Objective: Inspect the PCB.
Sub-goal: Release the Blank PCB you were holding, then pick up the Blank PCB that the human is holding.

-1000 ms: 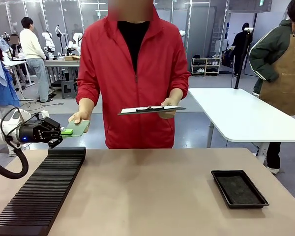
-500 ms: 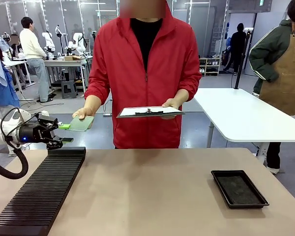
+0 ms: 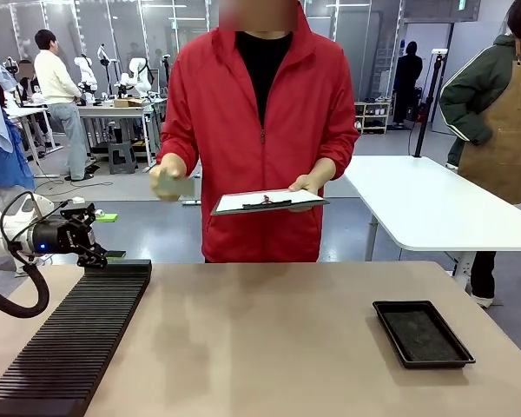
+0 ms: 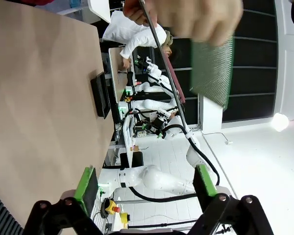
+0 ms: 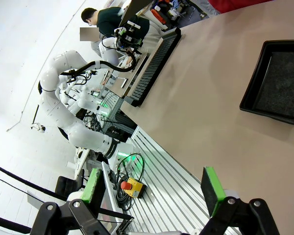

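The person's hand [image 3: 163,178] holds the pale green PCB [image 3: 177,186] up at chest height, beside a clipboard [image 3: 269,201] in the other hand. My left gripper [image 3: 109,236] hovers open and empty past the table's far left edge, below and left of the board. In the left wrist view the PCB [image 4: 213,68] hangs under the hand [image 4: 196,19], far beyond my open left gripper [image 4: 145,182]. My right gripper [image 5: 152,188] is open, empty, and well back from the table.
A long black slotted rack [image 3: 69,339] lies along the table's left side, just under my left gripper. A shallow black tray [image 3: 422,333] sits at the right; it also appears in the right wrist view [image 5: 279,88]. A white table [image 3: 434,208] stands behind.
The person drew the PCB out of my left gripper's fingers and raised it toward the chest. My left gripper went from shut on the board to open and drew back slightly.
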Robot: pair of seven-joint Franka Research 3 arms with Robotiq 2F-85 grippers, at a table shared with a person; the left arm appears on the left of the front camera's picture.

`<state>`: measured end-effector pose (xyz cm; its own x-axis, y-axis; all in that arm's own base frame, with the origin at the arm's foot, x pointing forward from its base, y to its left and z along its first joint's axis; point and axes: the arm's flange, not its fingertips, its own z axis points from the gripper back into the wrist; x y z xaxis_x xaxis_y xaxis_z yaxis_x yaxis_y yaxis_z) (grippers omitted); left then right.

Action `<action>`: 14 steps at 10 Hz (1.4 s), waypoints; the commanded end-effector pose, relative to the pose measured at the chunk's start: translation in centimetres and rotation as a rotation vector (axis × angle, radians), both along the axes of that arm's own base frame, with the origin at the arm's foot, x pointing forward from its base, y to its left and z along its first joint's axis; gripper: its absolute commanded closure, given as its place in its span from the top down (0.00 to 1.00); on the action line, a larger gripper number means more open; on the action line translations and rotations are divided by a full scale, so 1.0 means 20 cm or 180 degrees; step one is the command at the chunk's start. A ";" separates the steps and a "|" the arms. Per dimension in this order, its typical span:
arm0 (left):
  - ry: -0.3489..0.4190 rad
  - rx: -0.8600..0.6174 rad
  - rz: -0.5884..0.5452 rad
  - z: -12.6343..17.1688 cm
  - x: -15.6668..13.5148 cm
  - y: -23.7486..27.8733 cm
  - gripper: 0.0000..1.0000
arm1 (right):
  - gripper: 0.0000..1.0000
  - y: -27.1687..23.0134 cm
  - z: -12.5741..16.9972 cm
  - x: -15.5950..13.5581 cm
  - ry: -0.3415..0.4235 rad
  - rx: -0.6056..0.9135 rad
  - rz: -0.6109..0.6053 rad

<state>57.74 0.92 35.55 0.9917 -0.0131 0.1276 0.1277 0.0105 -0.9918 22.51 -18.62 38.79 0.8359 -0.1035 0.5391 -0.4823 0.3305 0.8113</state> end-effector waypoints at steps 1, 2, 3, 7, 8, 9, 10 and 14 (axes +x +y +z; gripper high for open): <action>-0.0030 -0.0045 -0.0027 -0.01 -0.01 0.02 1.00 | 1.00 -0.01 0.00 -0.01 -0.0025 0.0012 0.0010; 0.0000 0.0000 0.0000 0.00 0.00 0.00 1.00 | 1.00 -0.01 0.00 -0.01 -0.0025 0.0012 0.0010; 0.0000 0.0000 0.0000 0.00 0.00 0.00 1.00 | 1.00 -0.01 0.00 -0.01 -0.0025 0.0012 0.0010; 0.0000 0.0000 0.0000 0.00 0.00 0.00 1.00 | 1.00 -0.01 0.00 -0.01 -0.0025 0.0012 0.0010; 0.0000 0.0000 0.0000 0.00 0.00 0.00 1.00 | 1.00 -0.01 0.00 -0.01 -0.0025 0.0012 0.0010; 0.0000 0.0000 0.0000 0.00 0.00 0.00 1.00 | 1.00 -0.01 0.00 -0.01 -0.0025 0.0012 0.0010; 0.0000 0.0000 0.0000 0.00 0.00 0.00 1.00 | 1.00 -0.01 0.00 -0.01 -0.0025 0.0012 0.0010; 0.0000 0.0001 0.0008 0.00 0.00 0.01 1.00 | 1.00 -0.01 0.00 -0.01 -0.0025 0.0012 0.0010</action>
<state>57.73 1.04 35.51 0.9918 -0.0106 0.1277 0.1278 0.0112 -0.9917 22.51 -18.62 38.79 0.8359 -0.1035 0.5391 -0.4823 0.3305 0.8113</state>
